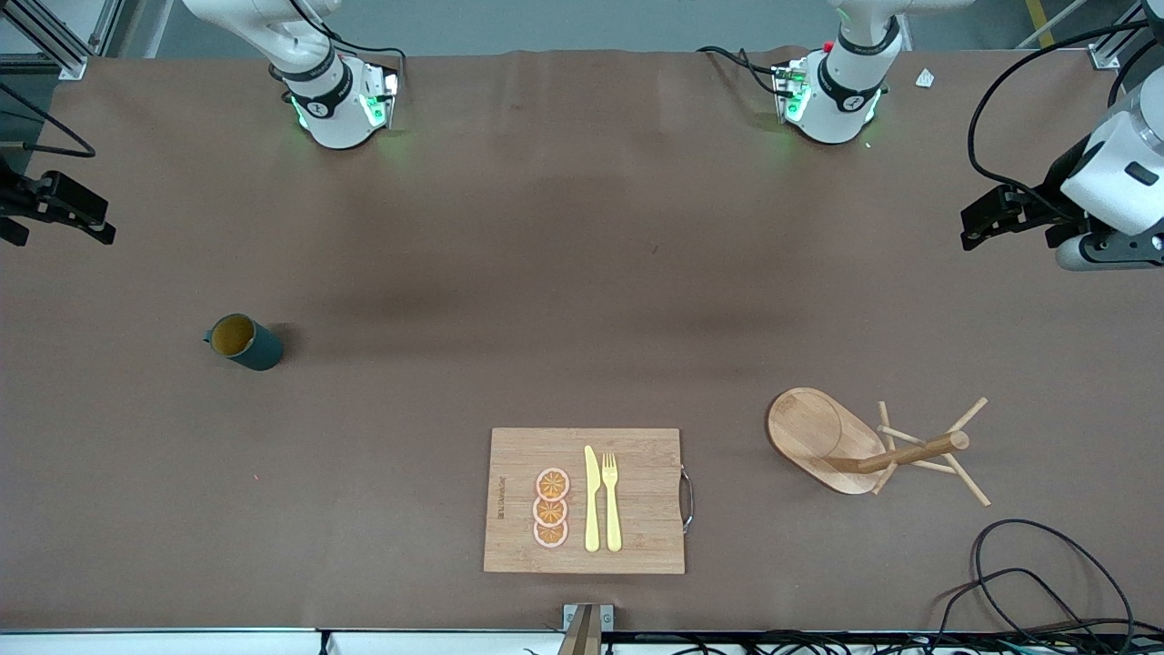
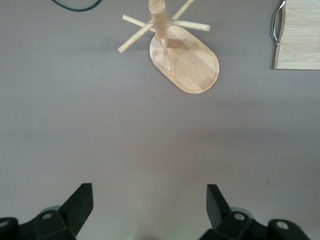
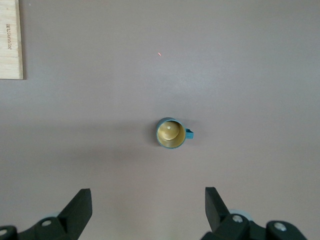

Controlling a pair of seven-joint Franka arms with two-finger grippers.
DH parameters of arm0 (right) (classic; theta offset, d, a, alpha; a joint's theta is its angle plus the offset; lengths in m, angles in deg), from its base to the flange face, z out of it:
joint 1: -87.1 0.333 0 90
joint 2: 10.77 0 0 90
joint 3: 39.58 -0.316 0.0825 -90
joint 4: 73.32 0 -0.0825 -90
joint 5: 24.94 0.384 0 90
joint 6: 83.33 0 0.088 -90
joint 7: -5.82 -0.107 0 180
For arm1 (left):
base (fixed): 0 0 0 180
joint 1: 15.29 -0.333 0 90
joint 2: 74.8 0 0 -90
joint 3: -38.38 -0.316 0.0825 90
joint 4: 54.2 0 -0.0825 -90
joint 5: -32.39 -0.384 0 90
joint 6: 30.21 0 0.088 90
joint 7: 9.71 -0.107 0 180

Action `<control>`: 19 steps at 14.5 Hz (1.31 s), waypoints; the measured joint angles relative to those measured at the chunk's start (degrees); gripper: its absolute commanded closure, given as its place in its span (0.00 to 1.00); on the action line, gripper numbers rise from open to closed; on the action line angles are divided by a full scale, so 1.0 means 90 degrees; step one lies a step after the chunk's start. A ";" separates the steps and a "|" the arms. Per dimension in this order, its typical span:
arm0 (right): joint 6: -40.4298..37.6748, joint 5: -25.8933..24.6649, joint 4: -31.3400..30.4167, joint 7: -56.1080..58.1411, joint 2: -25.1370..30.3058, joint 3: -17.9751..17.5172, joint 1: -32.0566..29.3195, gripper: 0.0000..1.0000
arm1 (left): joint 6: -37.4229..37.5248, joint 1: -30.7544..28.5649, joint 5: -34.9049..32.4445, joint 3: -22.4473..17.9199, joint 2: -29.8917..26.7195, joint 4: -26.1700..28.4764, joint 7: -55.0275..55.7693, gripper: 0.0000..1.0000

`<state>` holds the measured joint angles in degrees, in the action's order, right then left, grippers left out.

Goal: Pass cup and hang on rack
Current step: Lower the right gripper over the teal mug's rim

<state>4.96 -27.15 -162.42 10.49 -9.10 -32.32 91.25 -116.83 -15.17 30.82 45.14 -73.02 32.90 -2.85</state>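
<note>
The dark teal cup (image 1: 244, 342) stands upright on the brown table toward the right arm's end, its mustard inside showing. In the right wrist view the cup (image 3: 171, 133) sits with its small handle to one side, and my right gripper (image 3: 148, 202) hangs open high above the table short of it. In the front view that right gripper (image 1: 56, 207) is at the table's edge. The wooden rack (image 1: 823, 438) stands upright toward the left arm's end. My left gripper (image 1: 1009, 214) hovers open over bare table, with the rack (image 2: 186, 62) some way off from its fingers (image 2: 80, 202).
A bamboo cutting board (image 1: 637, 509) with a metal handle lies near the front camera. It carries three orange slices (image 1: 551, 508), a yellow knife (image 1: 592, 500) and a yellow fork (image 1: 611, 500). Black cables (image 1: 1028, 582) loop at the near corner by the rack.
</note>
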 measured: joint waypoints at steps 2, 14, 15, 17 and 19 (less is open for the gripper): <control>-0.0006 0.0000 0.0000 0.0000 0.0000 0.0002 0.0000 0.00 | 0.0000 0.0001 0.0000 0.0005 0.0000 0.0000 0.0000 0.00; -0.0063 0.0000 -0.0161 0.0000 -0.0017 0.0004 0.0000 0.00 | -0.0001 -0.0044 0.0000 -0.0006 0.0001 -0.0003 -0.0013 0.00; 0.0017 0.0000 -0.0286 0.0000 -0.0024 0.0005 0.0000 0.00 | -0.0001 -0.0043 0.0000 -0.0004 0.0001 -0.0003 -0.0013 0.00; 0.0292 0.0000 -0.0556 0.0000 -0.0044 0.0021 -0.0008 0.00 | -0.0001 -0.0043 0.0000 -0.0003 0.0002 -0.0003 -0.0013 0.00; 0.0646 0.0002 -0.0858 0.0000 -0.0059 0.0042 -0.0028 0.00 | -0.0001 -0.0042 0.0000 -0.0003 0.0002 -0.0003 -0.0013 0.00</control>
<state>10.77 -27.13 -170.14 10.48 -9.64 -31.94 91.00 -116.83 -15.55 30.82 45.12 -73.01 32.87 -2.98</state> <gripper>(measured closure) 0.000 0.000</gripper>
